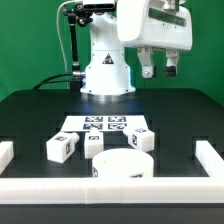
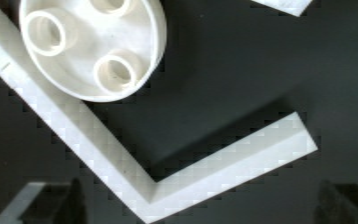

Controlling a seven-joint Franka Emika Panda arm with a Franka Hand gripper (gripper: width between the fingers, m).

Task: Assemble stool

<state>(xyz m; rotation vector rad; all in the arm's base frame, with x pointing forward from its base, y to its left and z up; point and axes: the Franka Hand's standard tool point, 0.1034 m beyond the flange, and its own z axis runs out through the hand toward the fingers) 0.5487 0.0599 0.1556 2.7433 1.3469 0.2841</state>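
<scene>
The stool's round white seat (image 1: 120, 167) lies on the black table near the front rail. The wrist view shows the seat (image 2: 91, 45) from above, with round sockets in its face. Three short white legs with square tags lie behind it: one toward the exterior view's left (image 1: 62, 147), one in the middle (image 1: 95, 145) and one toward the right (image 1: 140, 138). My gripper (image 1: 160, 68) hangs high above the table's right side, open and holding nothing. In the wrist view its dark fingers (image 2: 43, 200) stand wide apart, with nothing between them but the rail corner far below.
The marker board (image 1: 105, 127) lies flat in front of the robot base (image 1: 108, 70). White border rails run along the front (image 1: 110, 190), the left (image 1: 5, 153) and the right (image 1: 212, 155). A rail corner (image 2: 158, 150) lies under the gripper.
</scene>
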